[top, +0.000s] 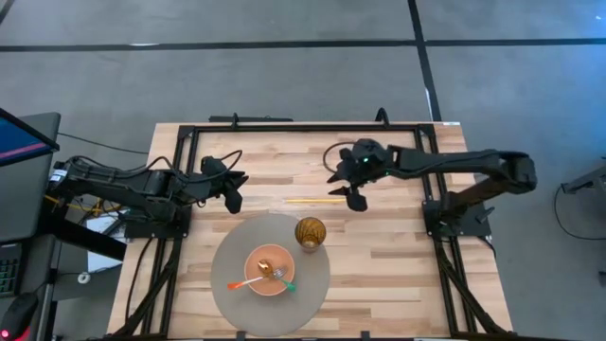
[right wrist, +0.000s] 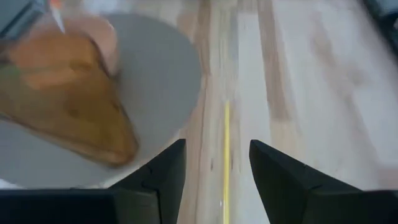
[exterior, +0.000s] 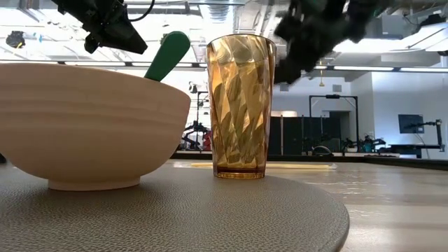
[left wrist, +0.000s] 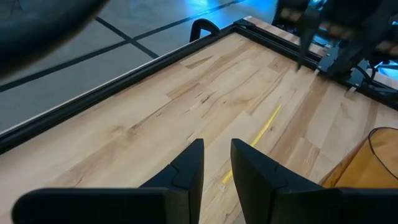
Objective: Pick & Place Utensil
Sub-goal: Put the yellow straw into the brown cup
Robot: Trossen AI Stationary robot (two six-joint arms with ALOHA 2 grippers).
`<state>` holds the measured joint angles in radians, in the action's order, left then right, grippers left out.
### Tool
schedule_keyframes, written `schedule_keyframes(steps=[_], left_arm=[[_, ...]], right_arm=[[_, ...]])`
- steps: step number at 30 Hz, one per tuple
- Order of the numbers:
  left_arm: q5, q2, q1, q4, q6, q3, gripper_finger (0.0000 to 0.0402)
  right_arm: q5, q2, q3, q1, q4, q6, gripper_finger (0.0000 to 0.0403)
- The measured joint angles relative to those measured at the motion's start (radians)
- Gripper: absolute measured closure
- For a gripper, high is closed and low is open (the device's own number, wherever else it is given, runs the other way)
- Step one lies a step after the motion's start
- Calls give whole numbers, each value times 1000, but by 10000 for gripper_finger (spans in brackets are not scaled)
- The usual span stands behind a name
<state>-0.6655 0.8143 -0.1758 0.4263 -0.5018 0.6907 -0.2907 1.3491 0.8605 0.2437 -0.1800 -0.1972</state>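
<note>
Yellow utensil (top: 315, 200) flat on the table (top: 398, 265), long axis left-right; right tool (top: 356, 200) apart above it.

Amber ribbed glass (top: 310, 231), peach bowl (top: 269, 271), grey mat (top: 227, 275).

Grey floor (top: 284, 80), dark seams; ceiling lights (exterior: 392, 68).

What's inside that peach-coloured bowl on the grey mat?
The bowl holds two utensils, one orange-handled, one green-handled, with handles sticking out over the rim. Their heads overlap, so their type is unclear.
</note>
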Motion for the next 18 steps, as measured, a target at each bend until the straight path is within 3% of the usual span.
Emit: schedule_keyframes(steps=[8, 18], left_arm=[[0, 0, 0, 0, 0, 0, 321], [-8, 0, 0, 0, 53, -1, 321]], right_arm=[[1, 232, -37, 4, 191, 221, 233], [3, 476, 10, 0, 494, 190, 240]])
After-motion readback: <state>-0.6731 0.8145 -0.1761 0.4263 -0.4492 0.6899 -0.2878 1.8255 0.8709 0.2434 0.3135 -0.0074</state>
